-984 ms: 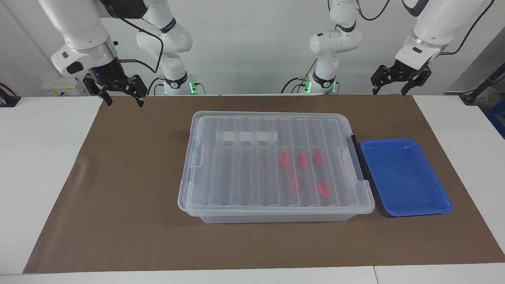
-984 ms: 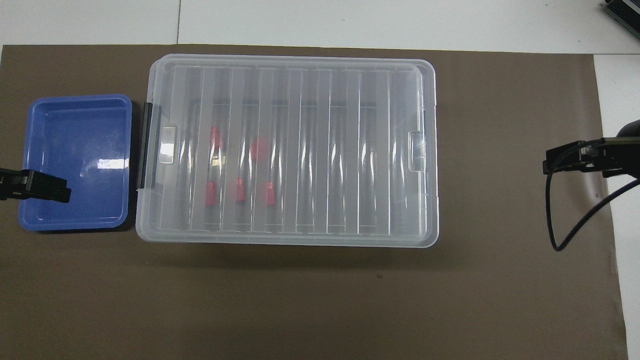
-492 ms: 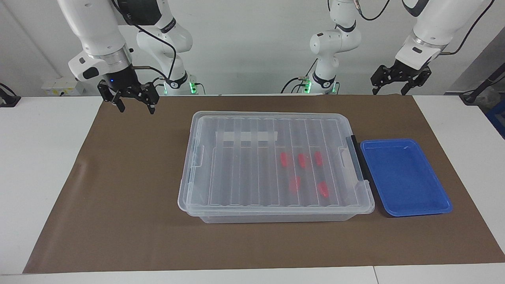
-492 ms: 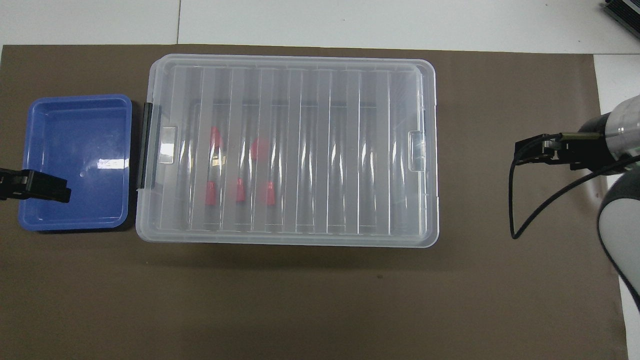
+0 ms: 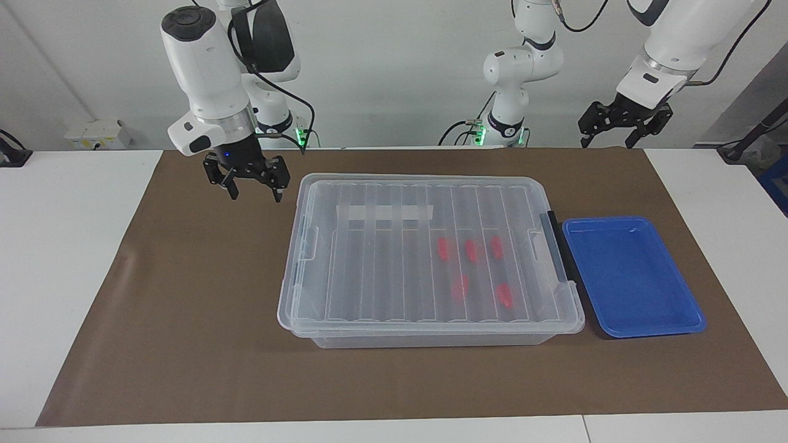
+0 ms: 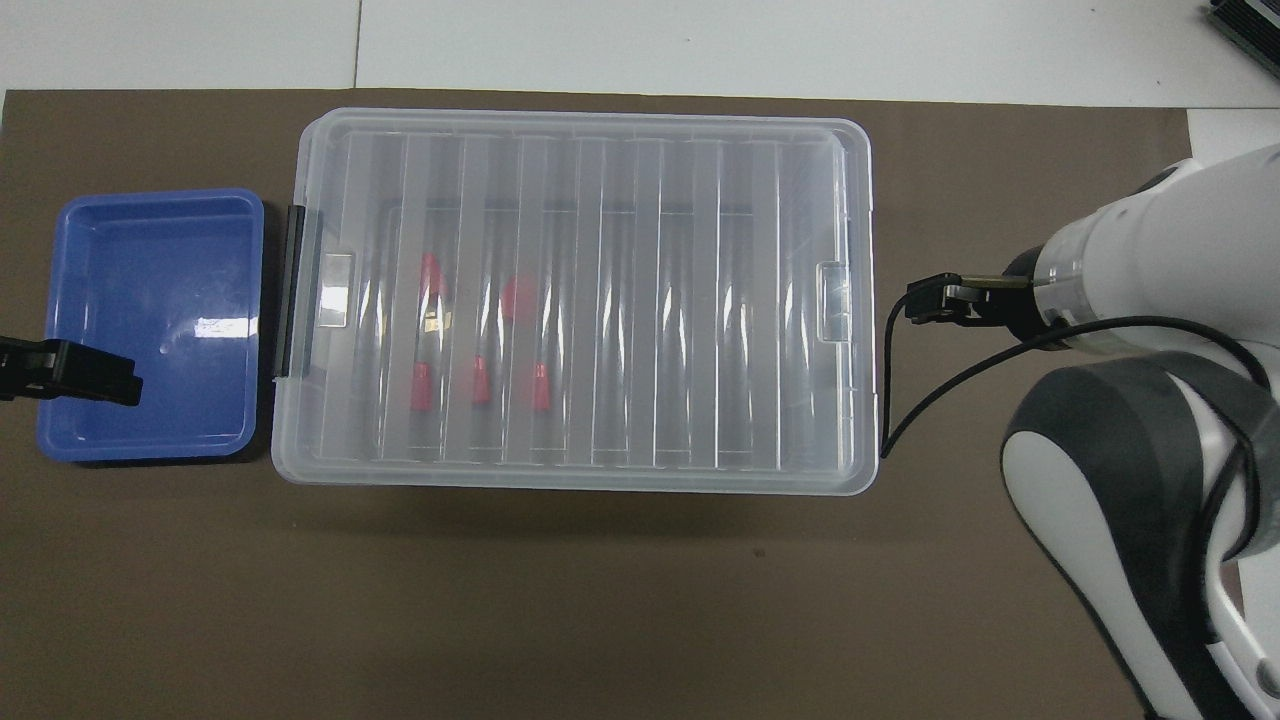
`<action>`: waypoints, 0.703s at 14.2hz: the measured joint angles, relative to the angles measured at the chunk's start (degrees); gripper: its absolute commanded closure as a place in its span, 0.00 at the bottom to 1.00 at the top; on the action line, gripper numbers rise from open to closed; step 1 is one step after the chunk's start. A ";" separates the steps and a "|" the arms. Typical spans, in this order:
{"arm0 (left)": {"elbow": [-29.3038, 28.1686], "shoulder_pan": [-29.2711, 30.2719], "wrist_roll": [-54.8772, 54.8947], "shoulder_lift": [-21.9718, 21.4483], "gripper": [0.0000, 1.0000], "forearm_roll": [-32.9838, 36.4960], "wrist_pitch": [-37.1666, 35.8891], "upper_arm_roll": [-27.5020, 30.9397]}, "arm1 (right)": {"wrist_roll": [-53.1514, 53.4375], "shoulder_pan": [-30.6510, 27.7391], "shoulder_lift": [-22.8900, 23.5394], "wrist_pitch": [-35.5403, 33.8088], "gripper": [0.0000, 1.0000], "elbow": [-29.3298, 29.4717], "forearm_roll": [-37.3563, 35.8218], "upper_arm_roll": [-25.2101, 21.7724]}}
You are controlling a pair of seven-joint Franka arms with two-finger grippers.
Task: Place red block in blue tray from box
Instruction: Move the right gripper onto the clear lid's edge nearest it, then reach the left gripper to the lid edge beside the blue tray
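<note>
Five red blocks lie in the lidded box; small, stiff, light: pinch across flat sides. Right gripper beside box, left gripper waiting; both jaws spread, empty.

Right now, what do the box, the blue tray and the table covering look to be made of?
Box: clear glossy plastic; red blocks show through its ribbed lid.
Blue tray: smooth moulded plastic, glare spot on its floor.
Table covering: matte brown sheet, probably paper; slight crease near one edge.
</note>
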 measured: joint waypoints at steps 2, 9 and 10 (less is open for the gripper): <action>0.00 0.01 0.00 0.00 0.00 0.00 0.00 0.06 | 0.47 0.03 1.77 1.93 0.05 -0.31 -0.05 0.92; 0.00 0.01 0.00 0.00 0.00 0.00 0.00 0.04 | 2.13 0.29 6.56 5.46 0.07 -0.36 -2.09 2.77; 0.00 0.01 0.00 0.00 0.00 0.00 0.00 0.01 | 2.50 0.59 6.98 5.76 0.08 -0.36 -2.13 2.81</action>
